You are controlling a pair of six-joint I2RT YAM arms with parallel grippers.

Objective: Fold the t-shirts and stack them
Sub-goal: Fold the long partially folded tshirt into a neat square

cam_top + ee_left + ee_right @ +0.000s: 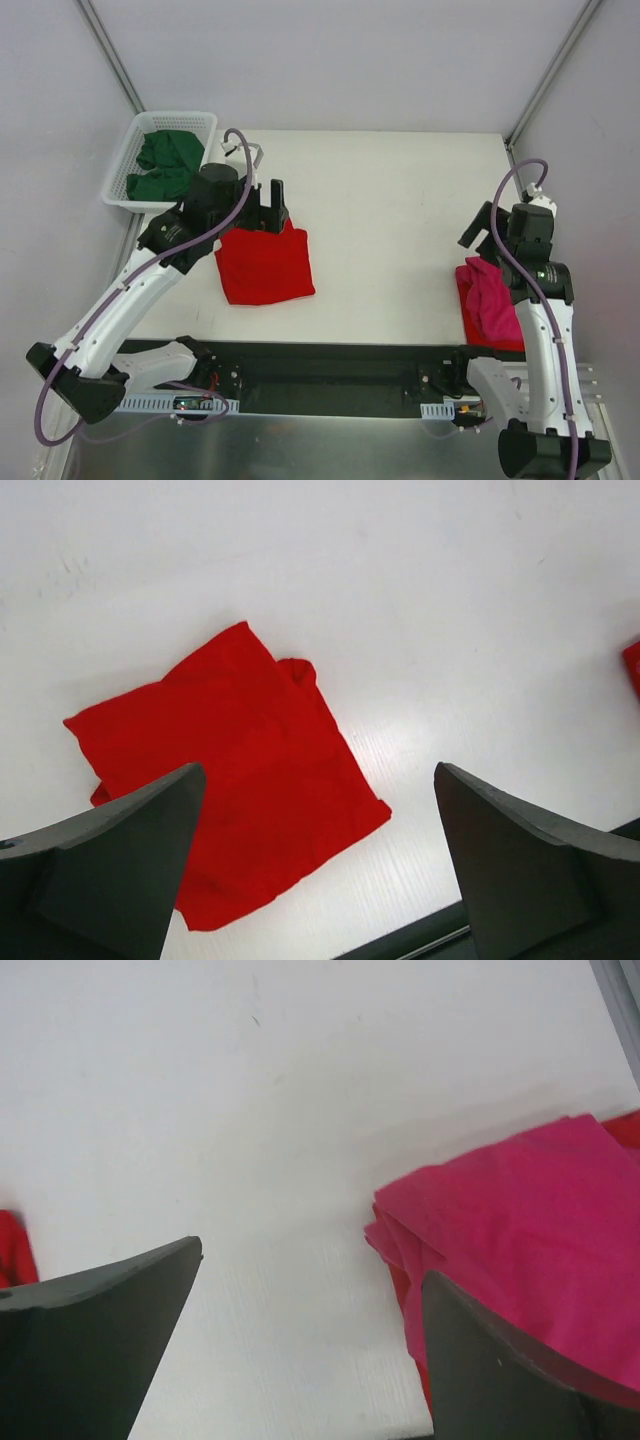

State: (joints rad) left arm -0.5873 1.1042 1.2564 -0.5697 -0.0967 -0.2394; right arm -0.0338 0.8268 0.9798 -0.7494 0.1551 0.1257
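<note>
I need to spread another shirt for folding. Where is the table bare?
Bare table runs between the red shirt and the pink shirt, back to the far edge. Crowded: far left by the basket of green shirts, and the right edge by the pink shirt.

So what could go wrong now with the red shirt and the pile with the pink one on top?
1. The folded red t-shirt has a flap poking out at one edge. If the open left fingers pinch only the top layer, it may come unfolded when lifted.
2. The pile, a pink t-shirt on a second red t-shirt, sits right by the near edge of the table. Dropping another shirt on it carelessly could nudge it off.
</note>
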